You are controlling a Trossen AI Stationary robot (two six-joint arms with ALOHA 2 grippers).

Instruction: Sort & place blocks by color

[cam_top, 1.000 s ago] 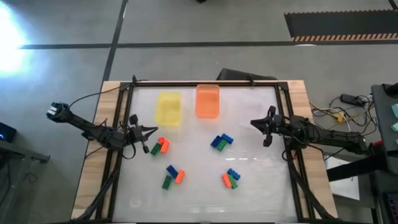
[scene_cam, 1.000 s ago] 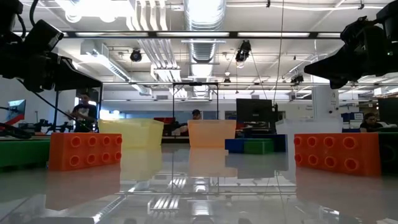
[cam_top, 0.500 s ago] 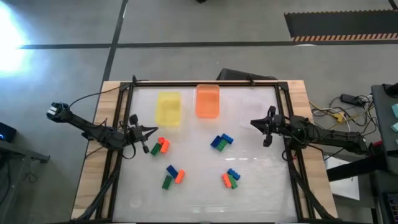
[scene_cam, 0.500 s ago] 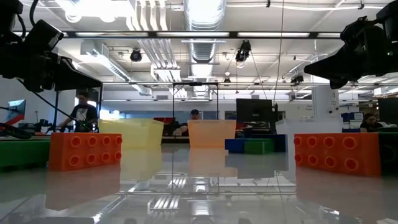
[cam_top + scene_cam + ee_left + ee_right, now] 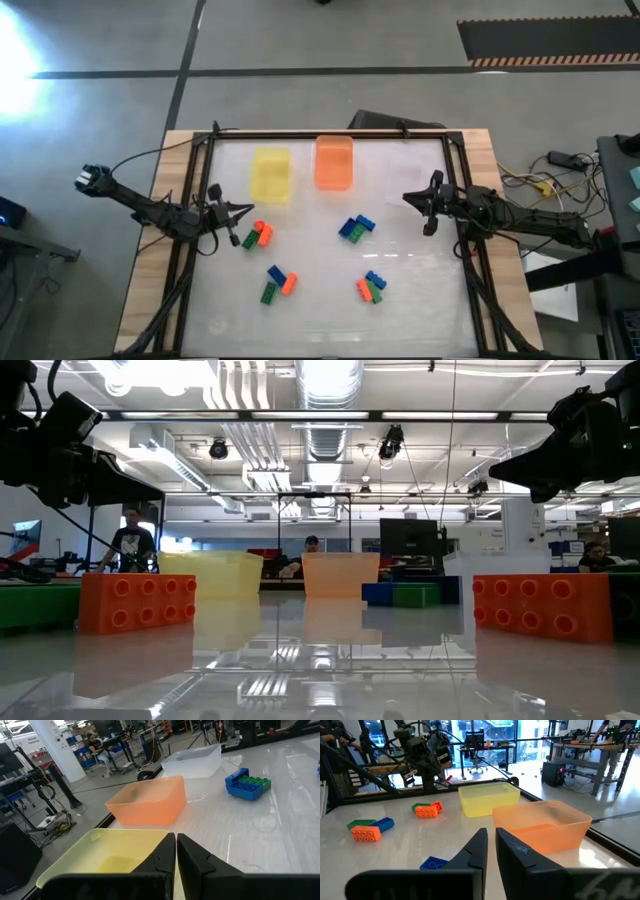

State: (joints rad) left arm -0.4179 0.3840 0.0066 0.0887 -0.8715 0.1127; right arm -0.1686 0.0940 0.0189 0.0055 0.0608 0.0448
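Observation:
Four small clusters of blocks lie flat on the white table top: orange and green [image 5: 258, 236], blue and green [image 5: 356, 227], blue, green and orange [image 5: 278, 284], and orange, green and blue [image 5: 371, 288]. My left gripper [image 5: 248, 208] hovers shut at the table's left side, just beyond the orange and green cluster, and points toward the yellow tray [image 5: 125, 855]. My right gripper [image 5: 406, 196] hovers shut at the right side, beside the clear tray [image 5: 410, 170]. It points across the table toward the orange tray [image 5: 545, 825]. Neither holds anything.
Three trays stand in a row at the far side: yellow [image 5: 270, 175], orange [image 5: 334, 163] and clear. A dark frame [image 5: 330, 132] runs round the table top. Bare table lies between the clusters and along the near edge. People stand in the room beyond.

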